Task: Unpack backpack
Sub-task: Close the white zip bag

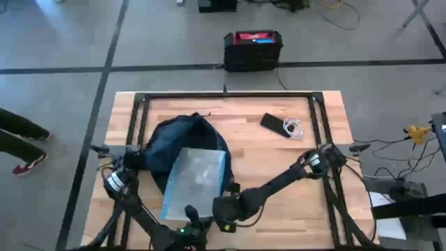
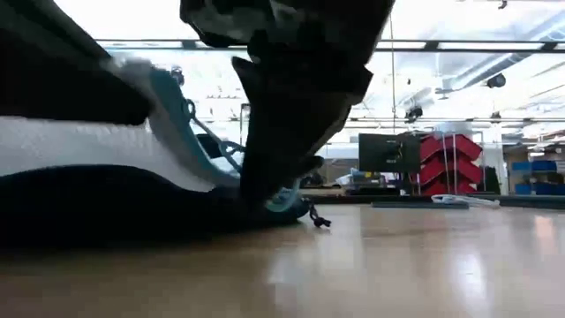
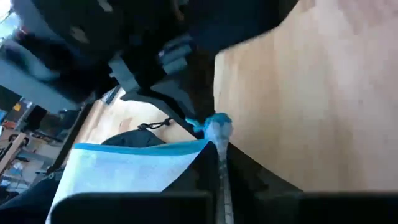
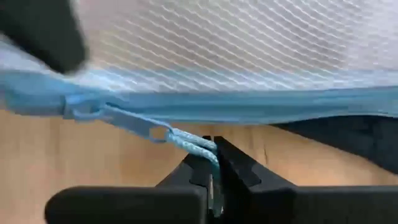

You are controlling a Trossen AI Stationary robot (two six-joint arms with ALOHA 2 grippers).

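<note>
The dark navy backpack (image 1: 174, 136) lies on the table's left half. A white mesh pouch with blue edging (image 1: 195, 178) lies slanted across its near side; its far part rests on the backpack and its near end reaches toward the table's front edge. My left gripper (image 1: 193, 213) is shut at the pouch's near end. My right gripper (image 1: 224, 202) is shut at the pouch's near right corner, on its blue zipper pull cord (image 4: 186, 138). In the low view the right gripper (image 2: 265, 190) comes down in front of the pouch (image 2: 79, 146). My left gripper pinches the pouch's blue-edged margin (image 3: 219, 140) between its shut fingers, just short of the near right corner. It comes nearly level from the table's left. The pouch spreads away beside it, over the backpack. One layer or several, I cannot tell. My right gripper pinches the looped cord (image 4: 204, 147) at the end of the pouch's zipper pull, only at its fingertips. The fingers slant steeply down from the table's right side. The cord and pull run in a straight line to the slider (image 4: 81, 111) on the blue zipper.
A black phone with a coiled white cable (image 1: 282, 126) lies at the far right of the table. Black frame rails (image 1: 230, 95) run along the table's far side and both ends. A black box with a red top (image 1: 252, 49) stands on the floor beyond. A person's legs (image 1: 17, 132) show at the left.
</note>
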